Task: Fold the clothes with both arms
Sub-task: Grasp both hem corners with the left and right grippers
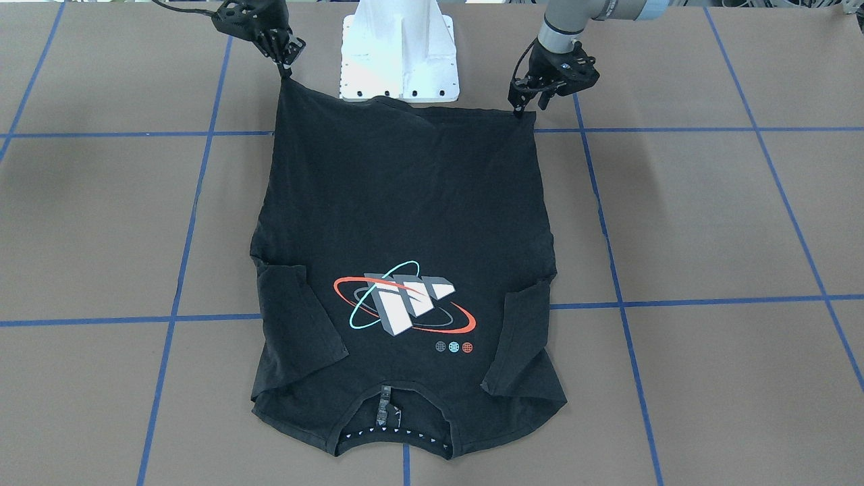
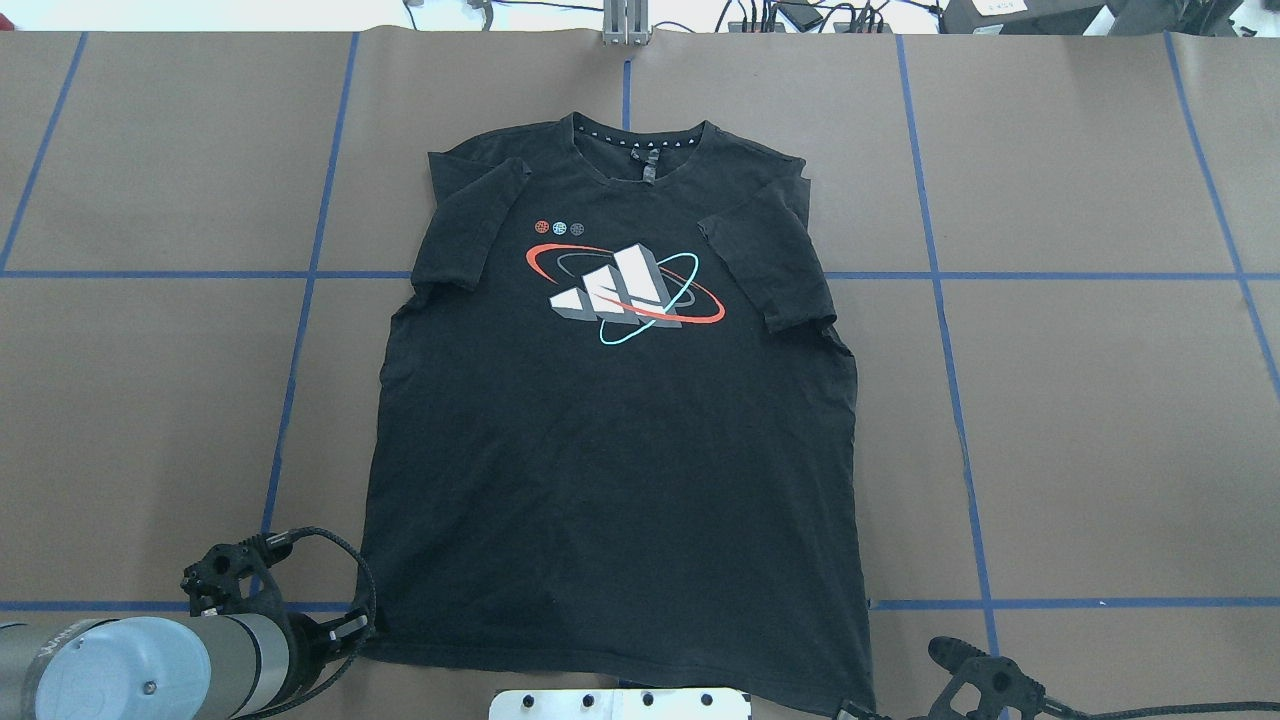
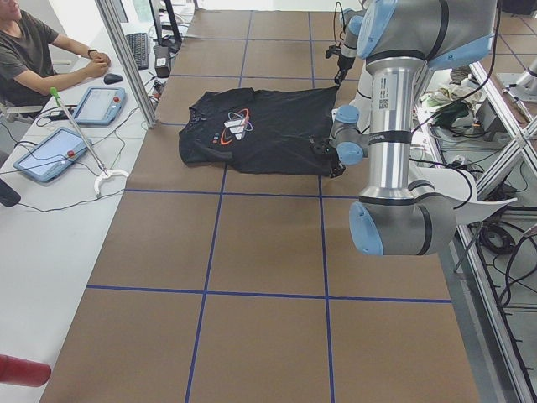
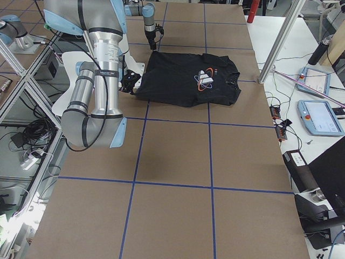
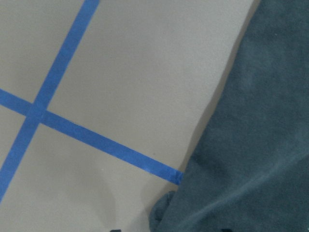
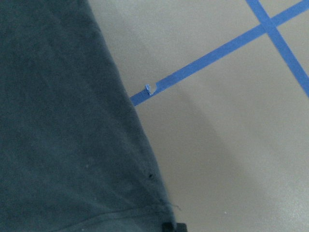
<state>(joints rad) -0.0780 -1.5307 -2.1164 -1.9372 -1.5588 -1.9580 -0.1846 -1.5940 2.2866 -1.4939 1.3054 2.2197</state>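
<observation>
One t-shirt point(image 1: 405, 202) hem corner is pinched in the right gripper point(image 1: 286, 67); the left gripper point(image 1: 528, 106) is spread around the other.

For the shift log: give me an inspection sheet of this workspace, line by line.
Surface: table covered in brown paper with a blue tape grid.
Job's things: black t-shirt lies print up, sleeves folded inward, collar away from the robot.
Clutter: nothing seen.
Claws: right claw pinches one hem corner, drawn up to a peak; left claw sits at the other corner, jaws apparently apart.
Cables: black cable loops at the left wrist.
Surroundings: white pedestal base; a person sits at a side desk with touch panels.
</observation>
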